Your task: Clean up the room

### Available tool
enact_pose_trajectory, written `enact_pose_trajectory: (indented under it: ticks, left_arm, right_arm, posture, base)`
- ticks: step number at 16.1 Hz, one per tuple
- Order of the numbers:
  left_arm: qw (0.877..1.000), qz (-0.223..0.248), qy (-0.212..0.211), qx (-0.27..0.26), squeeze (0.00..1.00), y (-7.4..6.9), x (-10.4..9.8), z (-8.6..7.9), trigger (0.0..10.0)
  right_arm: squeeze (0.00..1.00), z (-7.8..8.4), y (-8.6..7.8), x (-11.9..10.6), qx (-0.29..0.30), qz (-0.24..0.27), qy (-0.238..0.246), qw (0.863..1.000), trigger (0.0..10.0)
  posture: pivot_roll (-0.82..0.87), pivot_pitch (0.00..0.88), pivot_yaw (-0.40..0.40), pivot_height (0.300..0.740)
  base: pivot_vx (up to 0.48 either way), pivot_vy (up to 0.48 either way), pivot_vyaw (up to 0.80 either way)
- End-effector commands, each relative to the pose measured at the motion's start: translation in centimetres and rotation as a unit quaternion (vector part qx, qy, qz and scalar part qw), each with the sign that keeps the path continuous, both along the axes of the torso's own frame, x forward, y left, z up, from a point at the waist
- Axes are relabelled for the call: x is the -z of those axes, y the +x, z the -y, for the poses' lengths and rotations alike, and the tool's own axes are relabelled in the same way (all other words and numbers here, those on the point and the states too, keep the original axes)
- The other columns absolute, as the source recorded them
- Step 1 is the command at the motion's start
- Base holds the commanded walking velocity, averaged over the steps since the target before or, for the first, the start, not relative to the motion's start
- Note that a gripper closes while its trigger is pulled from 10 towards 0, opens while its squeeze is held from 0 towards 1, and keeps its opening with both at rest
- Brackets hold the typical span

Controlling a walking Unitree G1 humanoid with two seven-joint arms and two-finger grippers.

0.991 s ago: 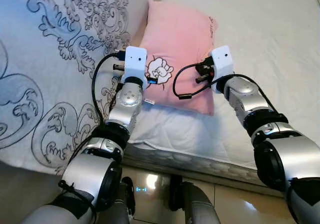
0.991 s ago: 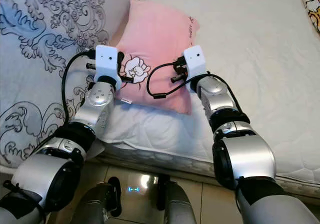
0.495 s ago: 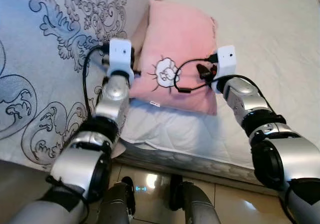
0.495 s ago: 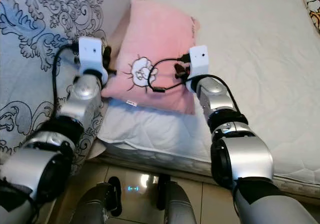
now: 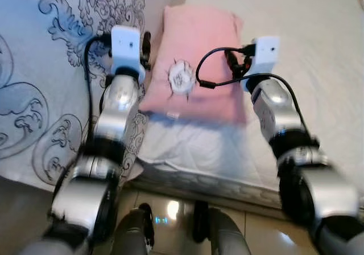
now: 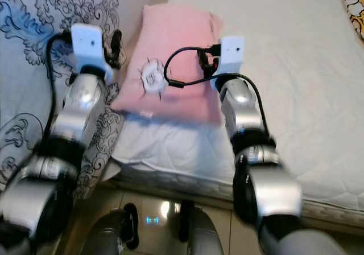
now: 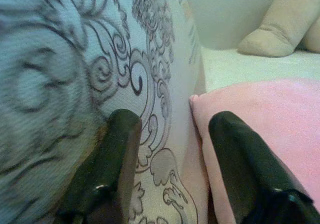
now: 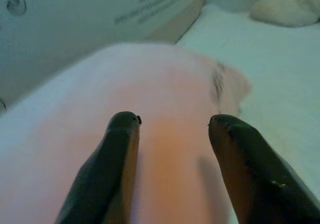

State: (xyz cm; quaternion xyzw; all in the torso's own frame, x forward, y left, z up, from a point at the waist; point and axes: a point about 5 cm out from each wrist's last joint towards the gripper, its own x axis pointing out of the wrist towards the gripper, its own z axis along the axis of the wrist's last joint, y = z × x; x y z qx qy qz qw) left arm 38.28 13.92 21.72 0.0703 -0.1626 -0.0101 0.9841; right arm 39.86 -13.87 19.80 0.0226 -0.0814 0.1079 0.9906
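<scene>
Both of my arms have swung outward from the middle of the pillow since a second ago, and the sheep picture still lies between them. My left gripper (image 7: 172,134) has its two black fingers spread apart, holding nothing; one finger (image 7: 107,169) lies over the grey-blue quilt with dark scroll patterns (image 7: 60,64), the other over the edge of the soft pink rectangular pillow with a small white sheep printed on it (image 5: 199,67). From the head I see that gripper at the pillow's left edge, where the pillow meets the quilt. My right gripper (image 8: 172,134) is also spread wide and empty, hovering above the pink fabric near the pillow's right-hand corner; whether its fingers touch the cloth I cannot tell. The pillow lies flat on the white quilted mattress (image 5: 318,33) at its left side, just beside the quilt. A beige plush shape (image 7: 280,29) lies further up the bed. Below the mattress edge is the glossy tiled floor (image 6: 153,215). The head views are somewhat blurred.
</scene>
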Motion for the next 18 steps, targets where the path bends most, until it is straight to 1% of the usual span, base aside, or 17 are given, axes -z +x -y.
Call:
enact_pose_trajectory:
  ticks: [1, 3, 4, 5, 6, 7, 8, 9, 10, 11, 12, 13, 14, 15, 16, 17, 18]
  left_arm:
    - [1.000, 0.007, 0.011, 0.011, 1.00, -0.5, -0.3, 0.1, 10.0]
    - [0.999, 0.010, 0.030, 0.037, 1.00, -2.6, 0.3, 0.6, 10.0]
    - [0.998, 0.006, 0.031, 0.051, 1.00, -3.4, 0.7, 1.0, 10.0]
    - [0.996, -0.006, 0.015, 0.084, 1.00, -5.1, 1.6, 1.7, 10.0]
    - [0.995, -0.012, 0.003, 0.098, 1.00, -6.0, 2.2, 2.1, 10.0]
    - [0.995, -0.014, -0.001, 0.103, 1.00, -6.5, 2.4, 2.2, 10.0]
    - [0.993, -0.018, -0.006, 0.114, 1.00, -7.4, 3.0, 2.6, 10.0]
    - [0.993, -0.023, -0.009, 0.118, 1.00, -7.7, 3.3, 2.7, 10.0]
    - [0.992, -0.053, -0.012, 0.118, 0.22, -8.2, 4.8, 2.7, 10.0]
    - [0.990, -0.099, -0.020, 0.102, 0.00, -8.6, 6.7, 2.1, 10.0]
    - [0.989, -0.109, -0.022, 0.097, 0.00, -8.7, 7.2, 1.9, 10.0]
    - [0.989, -0.114, -0.018, 0.093, 0.00, -8.9, 7.3, 1.7, 10.0]
    - [0.990, -0.110, -0.012, 0.092, 0.00, -9.3, 7.1, 1.5, 10.0]
    - [0.990, -0.106, -0.007, 0.089, 0.00, -9.4, 6.9, 1.3, 10.0]
    - [0.990, -0.105, -0.008, 0.092, 0.00, -9.7, 7.0, 1.2, 10.0]
    - [0.989, -0.117, 0.006, 0.093, 0.00, -11.1, 8.0, 0.3, 10.0]
    - [0.985, -0.141, 0.015, 0.094, 0.00, -12.6, 9.4, -0.8, 10.0]
  right_arm:
    - [1.00, 0.8, -0.4, 0.4, 0.022, 0.000, 0.023, 1.000, 10.0]
    - [1.00, 1.5, -2.5, 2.4, 0.080, -0.006, 0.055, 0.995, 10.0]
    - [1.00, 1.6, -3.3, 2.9, 0.100, -0.005, 0.055, 0.994, 10.0]
    - [1.00, 2.3, -5.1, 2.8, 0.145, 0.029, 0.013, 0.989, 10.0]
    - [0.00, 2.9, -6.2, 2.5, 0.164, 0.056, -0.008, 0.985, 10.0]
    - [0.00, 3.1, -6.7, 2.4, 0.169, 0.064, -0.014, 0.983, 10.0]
    - [0.00, 4.1, -7.5, 3.2, 0.190, 0.057, -0.030, 0.980, 10.0]
    - [0.00, 4.5, -7.6, 3.7, 0.197, 0.047, -0.035, 0.979, 10.0]
    - [0.00, 5.7, -7.7, 6.1, 0.208, -0.008, -0.030, 0.978, 10.0]
    - [0.00, 7.0, -7.5, 9.5, 0.216, -0.094, -0.010, 0.972, 10.0]
    - [0.00, 7.5, -7.4, 10.4, 0.218, -0.114, -0.005, 0.969, 10.0]
    - [0.00, 7.8, -7.2, 11.5, 0.210, -0.147, -0.010, 0.967, 10.0]
    - [0.00, 8.0, -6.8, 11.7, 0.199, -0.161, -0.021, 0.966, 10.0]
    - [0.00, 7.9, -6.5, 11.3, 0.192, -0.161, -0.023, 0.968, 10.0]
    - [0.00, 7.7, -6.6, 10.9, 0.195, -0.147, -0.019, 0.970, 10.0]
    - [0.00, 6.3, -8.8, 10.9, 0.193, -0.122, -0.051, 0.972, 10.0]
    - [0.00, 5.6, -11.0, 10.9, 0.190, -0.098, -0.076, 0.974, 10.0]
  posture:
    - [0.02, 0.096, -0.053, 0.740]
    - [0.03, 0.076, -0.050, 0.740]
    - [0.03, 0.067, -0.049, 0.740]
    - [0.02, 0.060, -0.041, 0.740]
    - [0.01, 0.058, -0.038, 0.740]
    - [0.01, 0.058, -0.038, 0.740]
    - [0.00, 0.054, -0.030, 0.740]
    - [0.00, 0.051, -0.029, 0.740]
    - [0.00, 0.048, -0.020, 0.740]
    - [0.00, 0.052, -0.011, 0.740]
    - [0.01, 0.055, -0.010, 0.740]
    - [0.02, 0.061, -0.008, 0.740]
    - [0.04, 0.066, -0.014, 0.740]
    - [0.05, 0.061, -0.019, 0.740]
    - [0.05, 0.051, -0.026, 0.740]
    - [0.05, 0.027, -0.037, 0.740]
    - [0.04, 0.015, -0.041, 0.740]
  base:
    - [0.000, 0.000, 0.00]
    - [0.000, 0.000, 0.00]
    - [0.000, 0.000, 0.00]
    - [0.000, 0.000, 0.00]
    - [0.000, 0.000, 0.00]
    - [0.000, 0.000, 0.00]
    - [0.000, 0.000, 0.00]
    - [0.000, 0.000, 0.00]
    - [0.000, 0.000, 0.00]
    - [0.000, 0.000, 0.00]
    - [0.000, 0.000, 0.00]
    - [0.000, 0.000, 0.00]
    - [0.000, 0.000, 0.00]
    - [0.000, 0.000, 0.00]
    - [0.000, 0.000, 0.00]
    - [0.000, 0.000, 0.00]
    - [0.000, 0.000, 0.00]
